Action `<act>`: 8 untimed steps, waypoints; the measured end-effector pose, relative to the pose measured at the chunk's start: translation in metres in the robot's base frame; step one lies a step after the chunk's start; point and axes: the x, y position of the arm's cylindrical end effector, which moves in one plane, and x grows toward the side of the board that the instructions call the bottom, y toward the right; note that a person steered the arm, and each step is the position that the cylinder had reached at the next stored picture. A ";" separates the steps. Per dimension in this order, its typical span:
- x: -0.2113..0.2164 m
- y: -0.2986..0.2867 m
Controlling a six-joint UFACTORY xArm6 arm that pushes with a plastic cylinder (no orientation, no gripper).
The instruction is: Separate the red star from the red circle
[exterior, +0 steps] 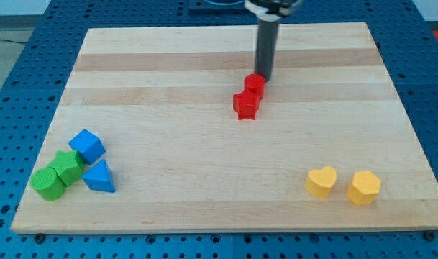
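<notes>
Resting just above the small red circle block (pixel 255 84), my tip (pixel 265 77) touches its upper-right edge; no pincer exists. The red star block (pixel 245 105) adjoins below-left, mid wooden counter (pixel 204 158). Better to wedge between the 2, pushing sideways.

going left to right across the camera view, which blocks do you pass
green cylinder → green block → blue cube → blue triangle → red star → red circle, my tip at its upper right → yellow heart → yellow hexagon

Pale wood board (pixel 204 187) on blue perforated bench (pixel 10 108).
</notes>
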 end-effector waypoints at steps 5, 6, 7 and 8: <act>0.006 -0.075; 0.007 -0.019; 0.031 0.002; 0.056 0.006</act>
